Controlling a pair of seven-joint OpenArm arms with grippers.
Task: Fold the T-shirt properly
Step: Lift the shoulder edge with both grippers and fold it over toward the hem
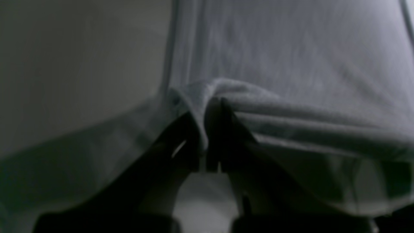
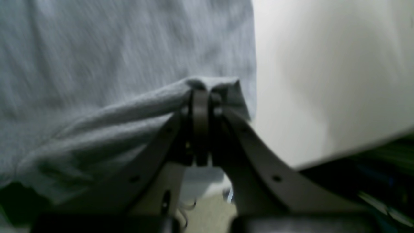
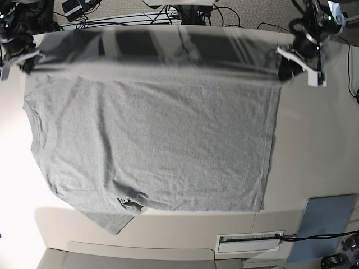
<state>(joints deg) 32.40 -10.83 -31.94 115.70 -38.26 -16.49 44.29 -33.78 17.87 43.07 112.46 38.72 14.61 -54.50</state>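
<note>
Two end effectors, left (image 1: pixel 210 106) and right (image 2: pixel 201 97), each clenched on T-shirt (image 3: pixel 157 145) edge.

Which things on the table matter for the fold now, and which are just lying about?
In the job:
T-shirt
left tool, shut on the shirt's edge
right tool, shut on the shirt's edge

Lying about:
blue-grey panel
cables behind the table

pale table (image 3: pixel 314 145), grey T-shirt (image 3: pixel 162 145) (top edge lifted)
</note>
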